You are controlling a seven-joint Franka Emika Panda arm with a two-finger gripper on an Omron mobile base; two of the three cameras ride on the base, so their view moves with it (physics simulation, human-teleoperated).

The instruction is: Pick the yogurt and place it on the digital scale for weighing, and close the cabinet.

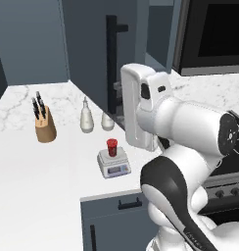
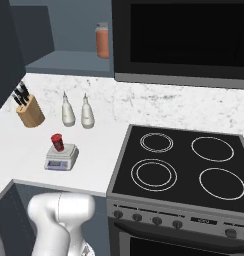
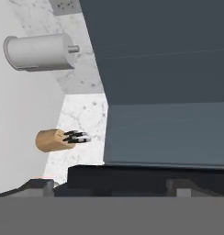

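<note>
We see one red cylindrical yogurt point(image 1: 111, 146) upright on the one grey square digital scale point(image 1: 114, 164), on the white marble-look counter point(image 1: 38, 186). Behind: one wooden knife block point(image 1: 44, 128), two white bottles point(image 1: 86, 118). One dark cabinet point(image 1: 89, 49), door open, black bar handle point(image 1: 111, 63). Gripper point(image 3: 109, 186) by the handle; grip state we can't tell.

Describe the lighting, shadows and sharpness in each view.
Left base view: even light, no visible shadow beside the knife block; the yogurt reads sharp. Right base view: flat light, no glare on the stove. Hand view: the cabinet door looms close, rolled sideways.
</note>
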